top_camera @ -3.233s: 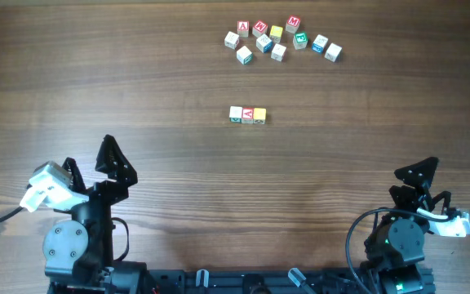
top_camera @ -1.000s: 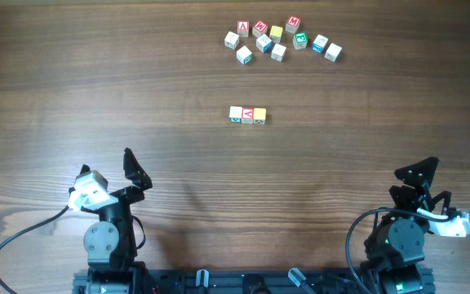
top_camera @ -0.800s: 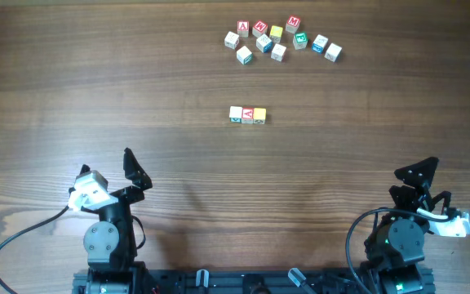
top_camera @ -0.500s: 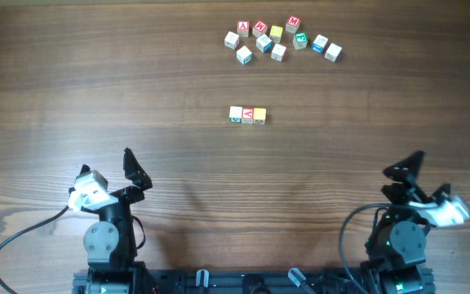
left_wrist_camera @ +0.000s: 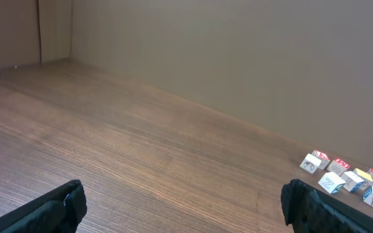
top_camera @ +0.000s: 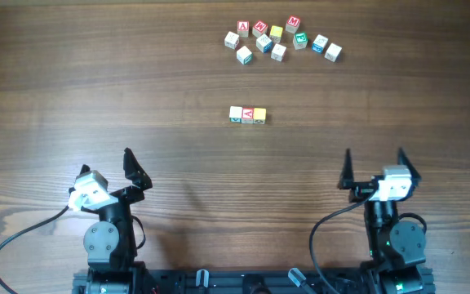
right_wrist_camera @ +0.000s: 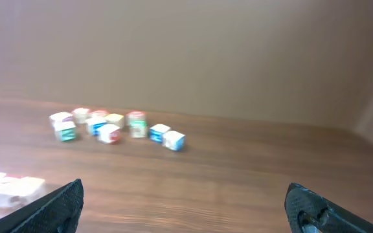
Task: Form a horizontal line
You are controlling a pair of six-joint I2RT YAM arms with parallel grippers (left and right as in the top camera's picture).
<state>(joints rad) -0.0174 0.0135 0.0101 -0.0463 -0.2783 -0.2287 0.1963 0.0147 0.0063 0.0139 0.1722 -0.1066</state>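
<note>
The left gripper (left_wrist_camera: 185, 210) and right gripper (top_camera: 374, 167) both stand with jaws spread wide, holding and touching nothing. They sit near the front edge of the wooden table (top_camera: 178, 82). Mid-table, well apart from both, three letter cubes form a touching row: green-marked cube (top_camera: 236, 114), red-letter cube (top_camera: 248, 114), yellow cube (top_camera: 259, 115). A loose cluster of cubes (top_camera: 280, 39) lies farther back.

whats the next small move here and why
Probably just hold both arms parked. The row of three cubes already sits level mid-table, cubes side by side, while the left end effector and right end effector are open, empty and well short of it; reaching in would only risk nudging it.
</note>
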